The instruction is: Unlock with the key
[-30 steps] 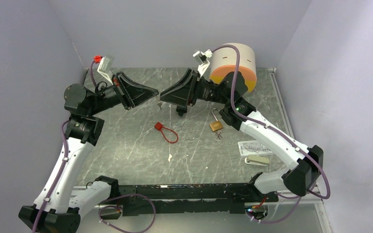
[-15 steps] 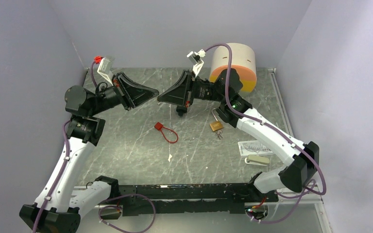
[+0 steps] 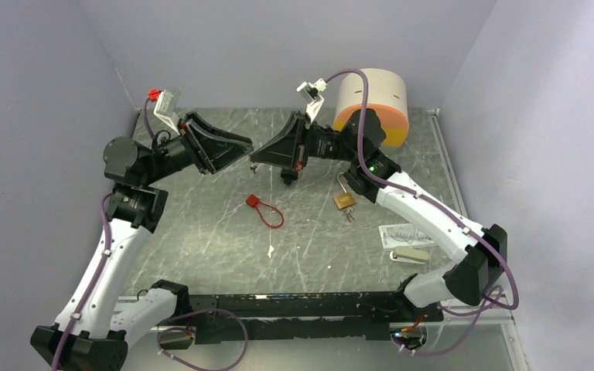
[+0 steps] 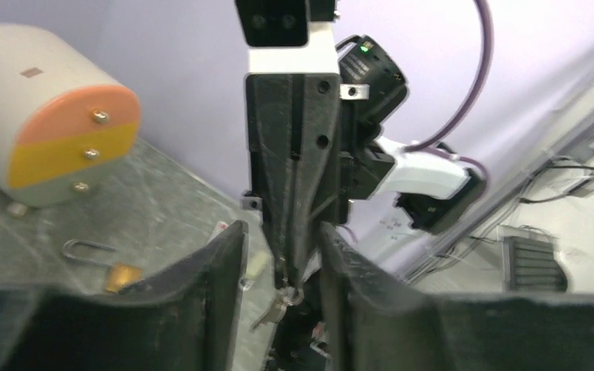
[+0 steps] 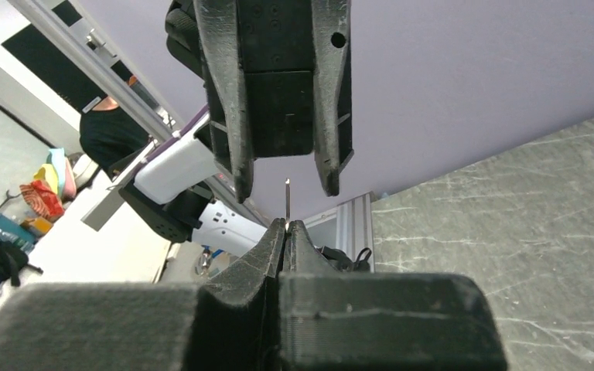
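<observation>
Pinching the key (image 5: 287, 202), right fingers (image 5: 267, 253) hide most of it.

Robotics lab cell, folks: plain lilac partition walls (image 3: 278, 46) boxing in a grey marble-patterned tabletop (image 3: 216, 224), white-and-black robot arms (image 3: 421, 212) bolted to a black metal mounting rail (image 3: 309, 305), purple cables (image 3: 105, 232) looping along them.

Grey-green worktop (image 3: 201, 232) veined in white like marble, brass-gold padlock (image 3: 344, 201) shackled in silver, silvery key (image 5: 287, 202), red looped tag (image 3: 254, 202), cream drum (image 3: 371, 93) faced in orange and yellow, lilac walls (image 3: 278, 46), purple cables (image 3: 348, 73), white arms (image 3: 112, 263) jointed in black
</observation>
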Controlling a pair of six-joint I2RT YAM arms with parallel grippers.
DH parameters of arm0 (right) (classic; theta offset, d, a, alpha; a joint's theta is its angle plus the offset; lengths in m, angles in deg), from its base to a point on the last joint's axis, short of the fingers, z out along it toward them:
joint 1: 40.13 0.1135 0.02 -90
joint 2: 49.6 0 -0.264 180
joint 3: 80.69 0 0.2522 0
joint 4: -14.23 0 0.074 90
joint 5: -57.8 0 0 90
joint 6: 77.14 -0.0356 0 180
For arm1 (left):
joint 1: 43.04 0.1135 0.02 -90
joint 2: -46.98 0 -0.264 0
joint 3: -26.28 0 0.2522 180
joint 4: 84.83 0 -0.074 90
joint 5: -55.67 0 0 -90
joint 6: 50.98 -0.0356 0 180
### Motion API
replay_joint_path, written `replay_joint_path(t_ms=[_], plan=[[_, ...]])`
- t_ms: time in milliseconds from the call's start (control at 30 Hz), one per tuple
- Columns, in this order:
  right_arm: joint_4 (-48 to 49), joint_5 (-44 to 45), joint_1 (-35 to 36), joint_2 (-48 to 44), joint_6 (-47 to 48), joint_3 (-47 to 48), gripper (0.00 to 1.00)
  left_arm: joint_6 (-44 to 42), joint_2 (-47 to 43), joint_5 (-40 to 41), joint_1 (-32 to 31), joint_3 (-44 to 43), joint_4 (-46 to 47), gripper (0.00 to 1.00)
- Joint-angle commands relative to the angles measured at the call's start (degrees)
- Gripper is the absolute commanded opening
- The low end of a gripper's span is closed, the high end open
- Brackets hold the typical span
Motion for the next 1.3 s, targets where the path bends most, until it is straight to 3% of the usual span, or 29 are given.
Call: replay_joint_path(t_ms=[0,33,100,267,433,600,733,933,1067,1267], plan=[[0.43,2.81,-0.43,-2.73,2.62,-1.13,0.0,-1.54,-1.51,6.52,-0.18,-2.2,-4.02,0.56],[0.07,3.13,-0.69,-3.12,2.98,-1.68,0.0,-2.93,-1.93,8.63,-0.19,-3.07,-7.23,0.66],[-0.3,3.11,-1.21,-3.96,3.41,-2.97,0.0,-7.35,-2.74,14.3,-0.2,-5.18,-16.18,0.74],[-2.46,2.97,-2.16,-7.07,4.47,-8.16,0.0,-16.22,-1.66,28.9,-0.17,-10.73,-41.83,0.79],[-12.01,5.94,-2.45,-10.23,10.38,-13.31,0.0,-19.12,4.67,34.86,-0.09,-11.04,-52.83,0.77],[-14.9,8.19,-2.73,-11.73,11.29,-20.41,0.0,-24.68,19.32,26.56,-0.11,-10.39,-50.91,0.72],[-15.24,8.19,-2.83,-12.55,11.91,-23.06,0.0,-28.75,29.84,20.54,-0.41,-9.46,-44.66,0.61],[-19.03,7.55,-3.16,-12.99,14.1,-24.37,0.0,-29.41,43.18,15.39,-0.94,-10.93,-36.62,0.58],[-21.66,7.11,-3.3,-12.83,15.16,-24.05,0.0,-30.34,49.92,18.29,-3.05,-13.31,-38.39,0.56],[-23.12,7.69,-3.45,-13.56,16.05,-24.39,0.0,-30.07,53.72,19.51,-3.8,-9.81,-35.97,0.58]])
